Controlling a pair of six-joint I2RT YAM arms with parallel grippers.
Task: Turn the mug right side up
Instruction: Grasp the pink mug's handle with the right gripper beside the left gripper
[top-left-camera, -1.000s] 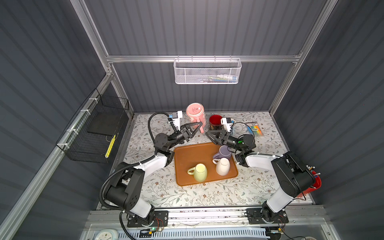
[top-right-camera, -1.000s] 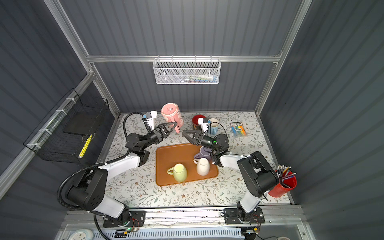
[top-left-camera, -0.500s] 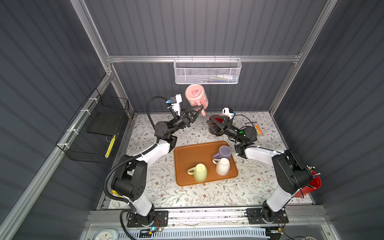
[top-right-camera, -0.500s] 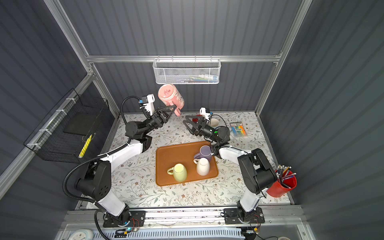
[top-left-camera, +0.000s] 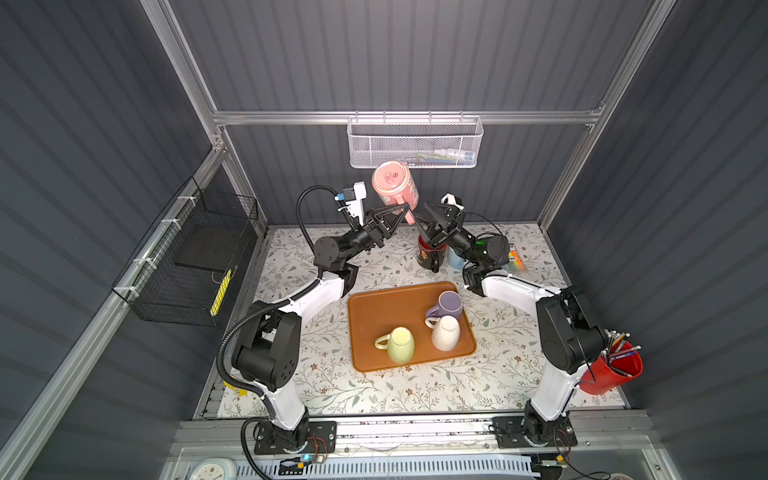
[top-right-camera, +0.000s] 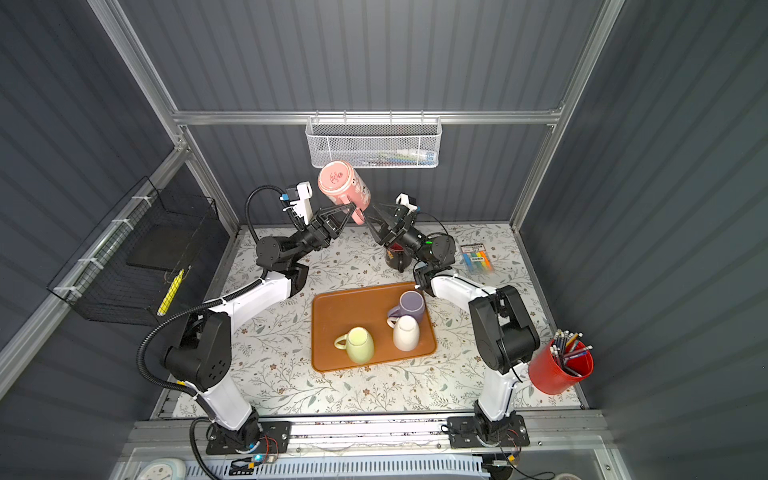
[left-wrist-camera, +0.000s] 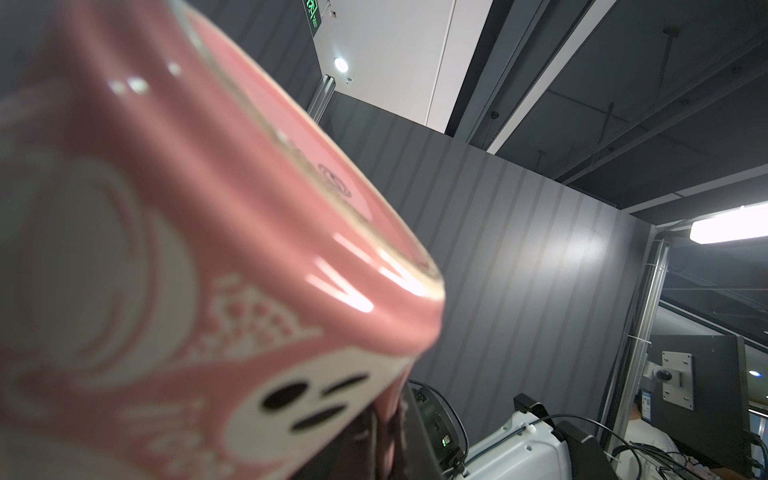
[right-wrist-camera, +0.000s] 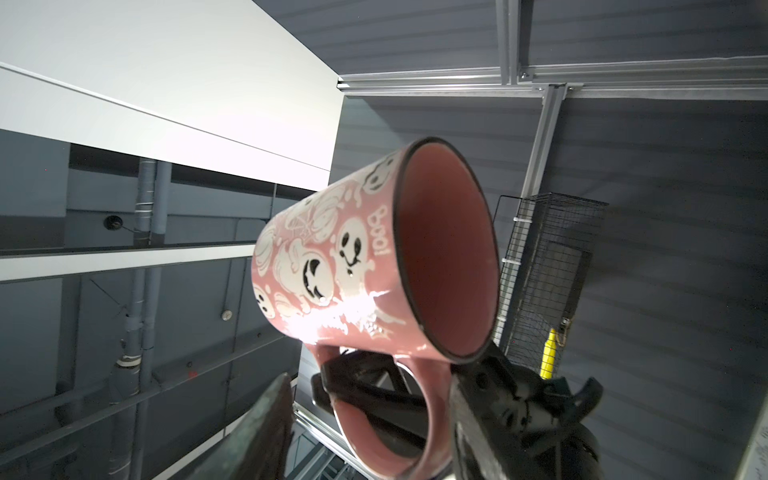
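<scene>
Above the table's far edge: pink mug (top-left-camera: 394, 186) held in the air in front of the mesh basket (top-left-camera: 415, 145), well apart from the tray (top-left-camera: 374, 307).
Mug pose: tilted, base up toward both top views, mouth down and turned toward the right gripper (top-left-camera: 424, 219). The right wrist view looks into the open mouth.
Handle: on the mug's lower side, between the 2 grippers.
Left side: left gripper (top-left-camera: 404, 209) has its fingers pressed together on the handle, with black finger parts showing through the loop in the right wrist view.
Right side: right gripper has its fingers spread, just below the mug. In its wrist view the handle lies between them, with a gap only to the left-hand finger. Whether it touches the mug I cannot tell.
Tray: 3 mugs on it, purple mug (top-left-camera: 449, 303) and white mug (top-left-camera: 445, 332) just beside each other, yellow mug (top-left-camera: 400, 344) apart.
Table: red mug (top-left-camera: 430, 254) below the right gripper.
</scene>
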